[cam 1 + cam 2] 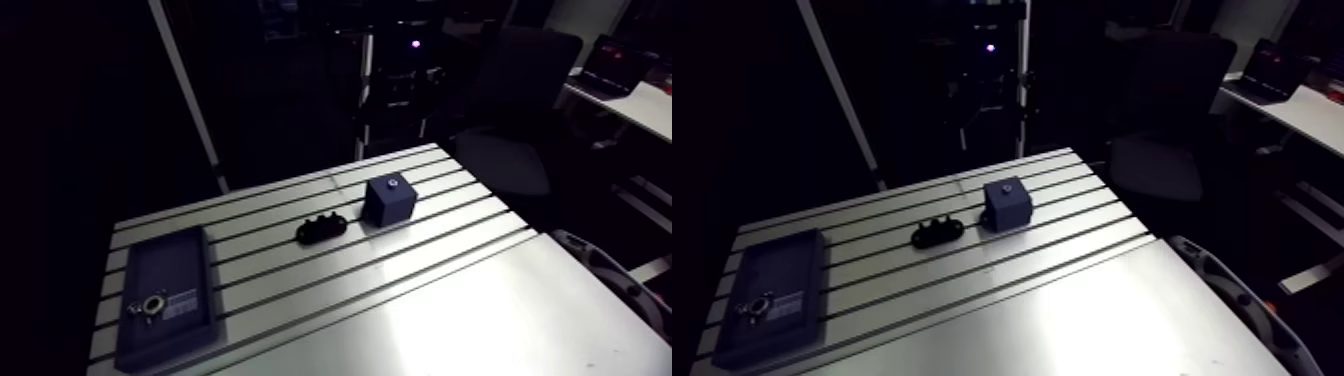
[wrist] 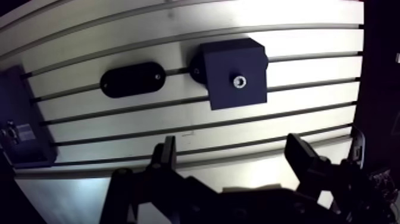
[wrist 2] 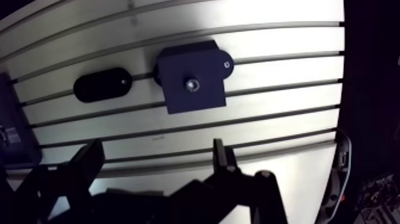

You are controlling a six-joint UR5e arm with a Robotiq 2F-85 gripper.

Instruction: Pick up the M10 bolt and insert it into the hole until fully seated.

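Observation:
A dark blue cube block (image 2: 235, 74) stands on the slotted table (image 1: 450, 300), ahead of my gripper (image 2: 235, 158) in the wrist view. A small shiny round spot (image 2: 239, 80) sits in the middle of the block's top face; I cannot tell whether it is a bolt head or a bare hole. My two fingers (image 2: 165, 156) are spread wide apart, open, with nothing between them, hanging above the table short of the block. The arm view shows the block (image 1: 390, 200) near the table's far edge and no gripper.
A black oval holder (image 1: 322, 229) lies just left of the block. A dark flat tray (image 1: 190, 270) at the table's left end carries a small metal part (image 1: 150, 306) and a label. The table's front right corner lies near a curved grey object (image 1: 610, 280).

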